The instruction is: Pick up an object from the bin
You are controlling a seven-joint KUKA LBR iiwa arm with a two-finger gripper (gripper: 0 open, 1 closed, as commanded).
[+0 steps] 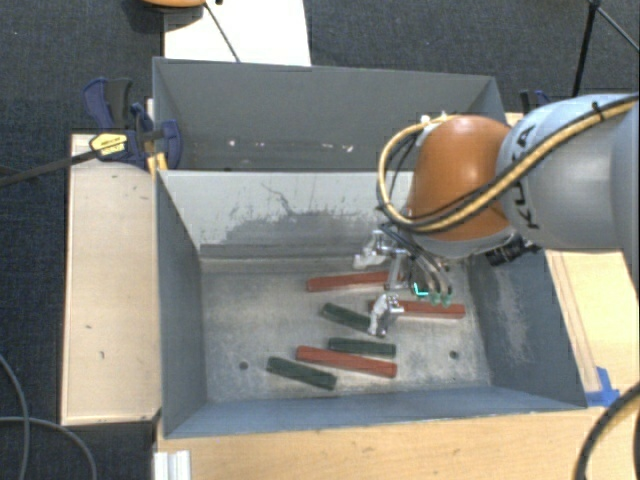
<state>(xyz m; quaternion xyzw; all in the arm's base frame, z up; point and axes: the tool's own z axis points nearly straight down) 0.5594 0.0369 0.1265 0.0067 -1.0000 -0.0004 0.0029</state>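
My gripper (385,313) hangs low in the middle of the bin, under the orange wrist cover. Its metal fingers point down at a dark green bar (347,317) lying just left of them. A red bar (345,282) lies behind the gripper, and another red bar (436,309) runs off to its right, partly hidden by the fingers. Just below the fingertips lies a second dark green bar (362,347). Nothing shows between the fingers.
Nearer the front of the bin lie a long red bar (346,361) and a dark green bar (301,372). The arm and its orange cover hang over the bin's right half.
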